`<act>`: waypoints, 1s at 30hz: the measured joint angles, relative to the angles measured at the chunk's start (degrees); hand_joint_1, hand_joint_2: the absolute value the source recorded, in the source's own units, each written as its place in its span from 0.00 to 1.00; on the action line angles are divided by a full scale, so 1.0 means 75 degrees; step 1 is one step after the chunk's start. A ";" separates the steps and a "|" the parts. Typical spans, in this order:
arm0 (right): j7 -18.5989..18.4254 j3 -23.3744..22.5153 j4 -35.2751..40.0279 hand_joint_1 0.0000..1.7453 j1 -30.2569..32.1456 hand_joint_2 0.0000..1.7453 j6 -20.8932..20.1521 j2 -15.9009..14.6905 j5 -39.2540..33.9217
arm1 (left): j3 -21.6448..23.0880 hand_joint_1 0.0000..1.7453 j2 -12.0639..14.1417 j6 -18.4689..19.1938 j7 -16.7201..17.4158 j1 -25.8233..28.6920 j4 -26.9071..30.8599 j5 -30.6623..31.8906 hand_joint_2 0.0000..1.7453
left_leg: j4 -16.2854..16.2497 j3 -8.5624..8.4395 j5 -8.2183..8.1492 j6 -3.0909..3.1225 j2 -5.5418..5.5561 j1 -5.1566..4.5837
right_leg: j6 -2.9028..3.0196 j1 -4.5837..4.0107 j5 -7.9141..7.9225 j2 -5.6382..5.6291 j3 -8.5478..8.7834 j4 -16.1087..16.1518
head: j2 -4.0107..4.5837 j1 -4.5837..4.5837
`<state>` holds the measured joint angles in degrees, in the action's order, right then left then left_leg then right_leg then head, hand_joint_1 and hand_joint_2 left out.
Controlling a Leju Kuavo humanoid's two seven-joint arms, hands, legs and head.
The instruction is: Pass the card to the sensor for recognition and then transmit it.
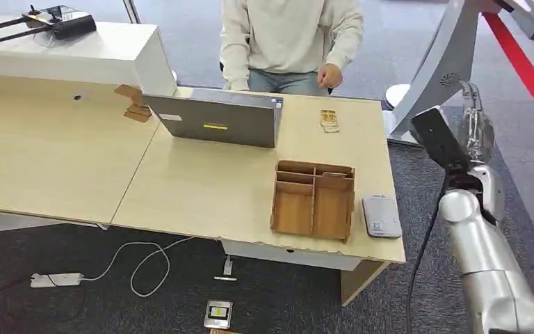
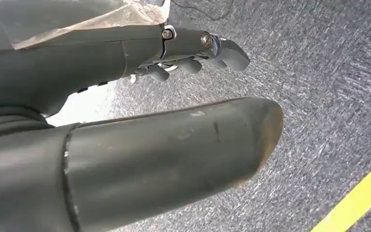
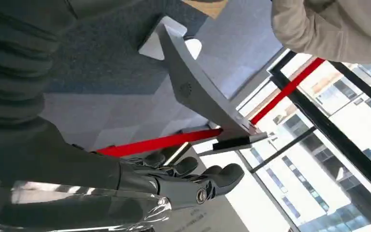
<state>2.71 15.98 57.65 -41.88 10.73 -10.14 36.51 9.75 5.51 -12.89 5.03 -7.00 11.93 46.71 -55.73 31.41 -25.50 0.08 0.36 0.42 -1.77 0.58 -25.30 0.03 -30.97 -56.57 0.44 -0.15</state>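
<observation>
The grey-white sensor pad point(image 1: 381, 216) lies flat at the table's front right corner, beside a wooden compartment tray point(image 1: 293, 209). A pale flat piece point(image 1: 329, 175) leans in the tray's back right compartment; I cannot tell whether it is the card. My right hand point(image 1: 476, 122) is raised off the table's right side, well above and beyond the sensor. In the right wrist view this hand point(image 3: 193, 181) holds nothing, its fingers loosely apart. My left hand point(image 2: 193, 53) hangs over grey carpet, fingers spread and holding nothing.
A person in a pale sweatshirt point(image 1: 288, 38) sits behind the table, one hand near its far edge. A grey laptop point(image 1: 215, 120) stands mid-table. A small wooden piece point(image 1: 329, 120) lies behind the tray. A grey slanted stand point(image 1: 438, 66) rises right of the table. Cables and a small device point(image 1: 217, 314) lie on the floor.
</observation>
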 joint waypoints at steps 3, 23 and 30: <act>-0.0009 -0.0056 0.0319 0.00 0.0444 1.00 -0.0170 0.0023 -0.0278 | 0.0000 0.00 -0.0017 -0.0029 -0.0012 0.0001 0.0000 0.0041 0.00 | 0.0001 0.0001 0.0002 -0.0002 0.0002 0.0003 | 0.0000 -0.0006 0.0000 0.0000 0.0001 -0.0001 | 0.0000 0.0000; 0.0397 0.0254 0.1032 0.00 0.0938 1.00 -0.0714 0.0426 0.1247 | 0.0020 0.00 -0.0099 0.0277 0.0050 -0.0334 0.0003 0.0513 0.00 | 0.0002 0.0002 0.0003 -0.0003 -0.0001 0.0002 | 0.0001 -0.0005 0.0001 0.0000 0.0003 -0.0003 | 0.0000 0.0000; 0.0755 0.0691 0.0688 0.00 0.0680 1.00 -0.0778 0.0676 0.1608 | 0.0029 0.00 -0.0128 0.0288 0.0064 -0.0414 0.0003 0.0539 0.00 | 0.0003 0.0002 0.0005 -0.0006 0.0001 0.0003 | 0.0001 -0.0006 0.0001 0.0000 0.0004 -0.0004 | 0.0000 0.0000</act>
<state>8.37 21.16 62.81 -36.79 4.90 -5.07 48.57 9.97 4.55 -10.73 5.51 -10.11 11.96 50.75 -55.71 31.43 -25.46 0.03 0.37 0.45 -1.76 0.53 -25.29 0.03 -30.94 -56.60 0.44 -0.15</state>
